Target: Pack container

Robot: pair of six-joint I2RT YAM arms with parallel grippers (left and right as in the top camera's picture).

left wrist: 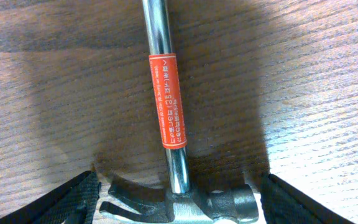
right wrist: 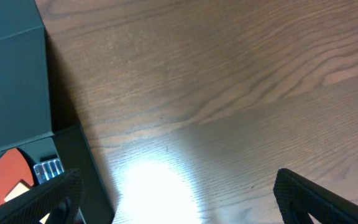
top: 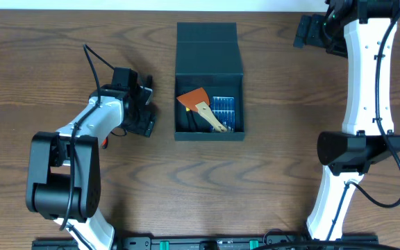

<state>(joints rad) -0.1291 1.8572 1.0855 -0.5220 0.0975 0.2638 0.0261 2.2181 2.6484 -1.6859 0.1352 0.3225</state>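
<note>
The dark teal container [top: 210, 135] stands open at the table's middle, its flap lid folded back; it also shows in the right wrist view [right wrist: 11, 81]. In it lie an orange scraper [top: 195, 99] with a wooden handle and a blue drill-bit case [top: 223, 107]. A hammer [left wrist: 166, 99] with a chrome shaft and an orange label lies on the table to the container's left. My left gripper [left wrist: 179, 202] is open, one finger on each side of the hammer head, with gaps on both sides. My right gripper [right wrist: 176, 193] is open and empty above bare table, right of the container.
In the overhead view my left gripper [top: 143, 104] and arm cover most of the hammer. My right gripper [top: 310, 31] is at the far right back. The wooden table [top: 276, 173] has a red and black object on it too.
</note>
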